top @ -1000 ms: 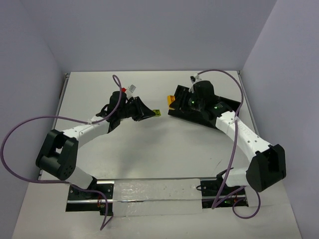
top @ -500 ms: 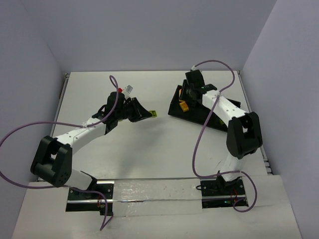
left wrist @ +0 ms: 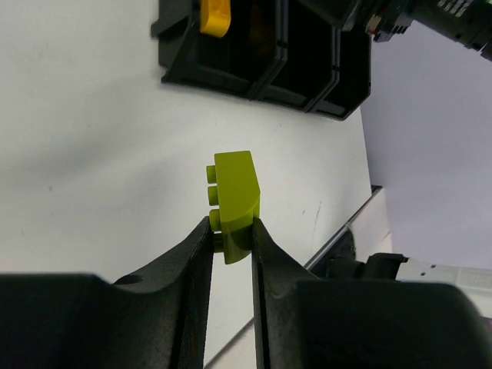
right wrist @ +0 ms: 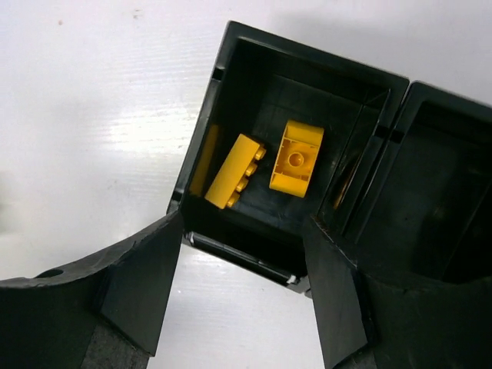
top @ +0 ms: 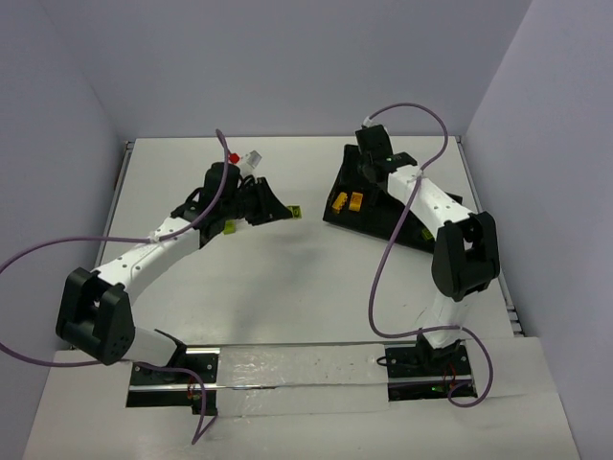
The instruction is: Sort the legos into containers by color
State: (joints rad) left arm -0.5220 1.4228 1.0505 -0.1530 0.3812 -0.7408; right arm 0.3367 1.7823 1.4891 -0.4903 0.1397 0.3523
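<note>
Since a second ago your right arm has swung off the middle of the tray point(right wrist: 315, 55) to its 10 o'clock end. Two orange-yellow bricks now lie in that end compartment, where one showed half a second back. Your left arm has drawn a little toward 11 o'clock, carrying its brick along.

Your right tool point(right wrist: 244, 231) stands wide open with nothing between its fingers, hanging over the end compartment. From the right wrist you see one orange-yellow brick point(right wrist: 234, 181) lying on its side with the studs facing 4 o'clock. The second orange-yellow brick point(right wrist: 296, 157) lies just beside it at 2 o'clock, hollow underside up. The next compartment, at 3 o'clock in that view, is too dark to read.

Your left tool point(left wrist: 231, 231) is closed down to a narrow gap and pinches the lower end of a lime green brick point(left wrist: 234, 196). The brick sticks out past the fingertips, studs facing 9 o'clock in the left wrist view. In the top view it sits over the bare counter point(top: 316, 287), well apart from the tray, which lies toward 3 o'clock of it.
</note>
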